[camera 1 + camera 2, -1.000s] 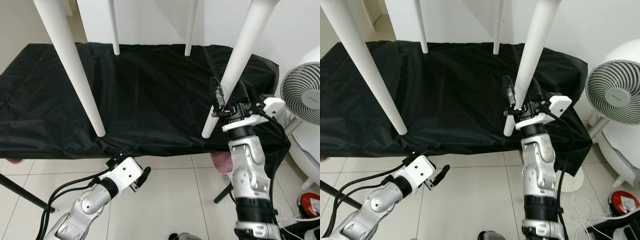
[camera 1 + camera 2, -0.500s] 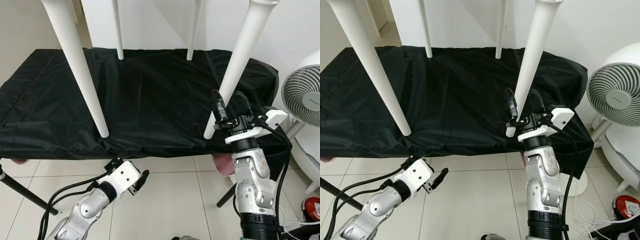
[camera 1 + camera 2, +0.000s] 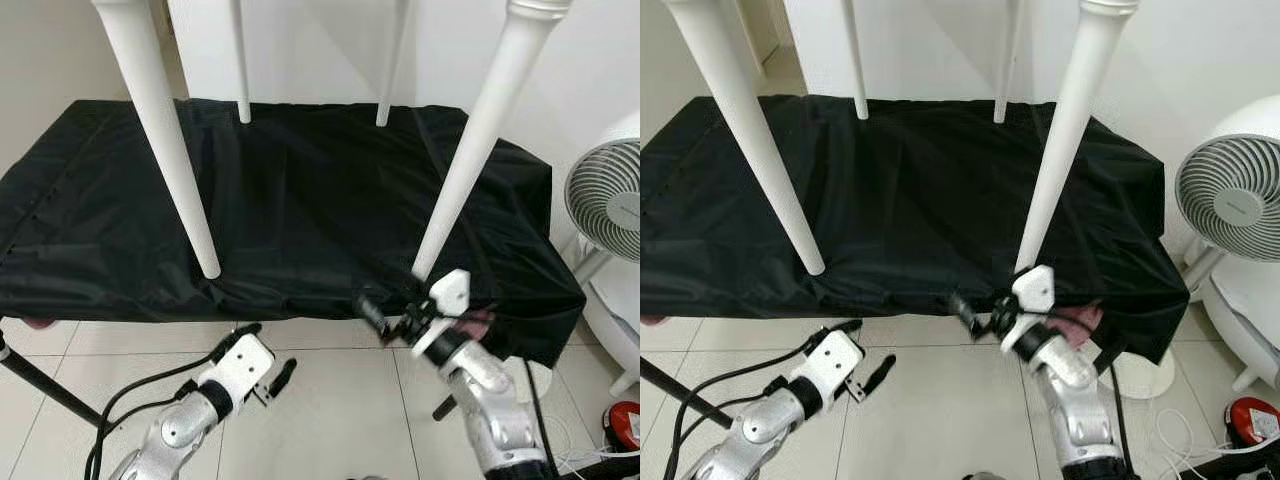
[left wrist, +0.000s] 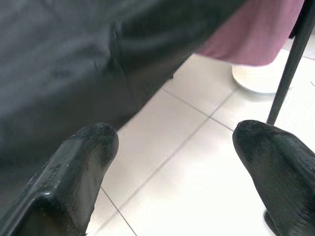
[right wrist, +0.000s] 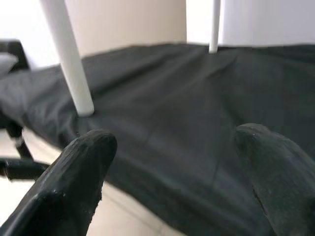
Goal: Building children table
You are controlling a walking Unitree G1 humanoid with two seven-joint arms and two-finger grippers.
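My right claw (image 3: 385, 322), fingers apart and empty, hangs just below the near right leg (image 3: 470, 150) of the upturned table, so I judge drawing back from that leg comes next; left claw (image 3: 268, 372) open, idle.

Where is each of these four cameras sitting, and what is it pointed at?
Left eye: head, looking down at the black-covered table, white legs, both arms.
Right eye: beside it, same scene, fan clearer.
Left wrist: along the open left gripper at floor tiles.
Right wrist: along the open right gripper across the cloth.
Shared: cloth and white legs.
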